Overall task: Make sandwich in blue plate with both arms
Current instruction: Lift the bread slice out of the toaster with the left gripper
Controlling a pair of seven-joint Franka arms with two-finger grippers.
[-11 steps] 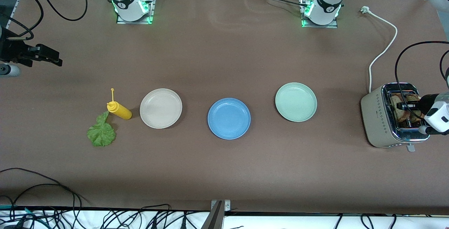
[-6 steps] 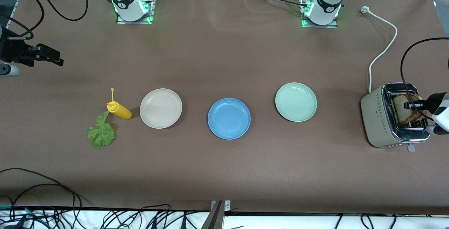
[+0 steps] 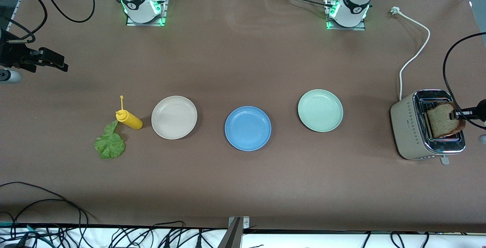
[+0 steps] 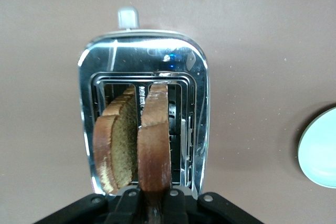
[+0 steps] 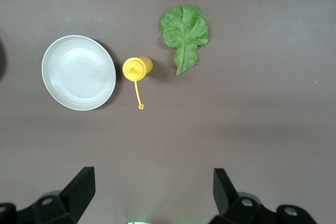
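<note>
The right gripper point(image 3: 57, 65) waits with fingers spread wide over the table's right-arm end. Next come the lettuce point(image 3: 109, 144), a yellow bottle point(image 3: 129, 119), a beige plate point(image 3: 174, 117), the bare blue plate point(image 3: 248, 128) and a green plate point(image 3: 320, 110). The left gripper point(image 3: 455, 115) pinches a bread slice point(image 3: 442, 125) over the toaster point(image 3: 412, 130); a second slice point(image 4: 116, 148) sits in its slot.

The left hand point(image 3: 461, 114) runs off the front view's edge at three o'clock, only its fingertips showing. In the left wrist view the pale green plate point(image 4: 320, 156) is cropped, and the held bread slice point(image 4: 154, 148) hides only part of the toaster's point(image 4: 199, 77) slot.
</note>
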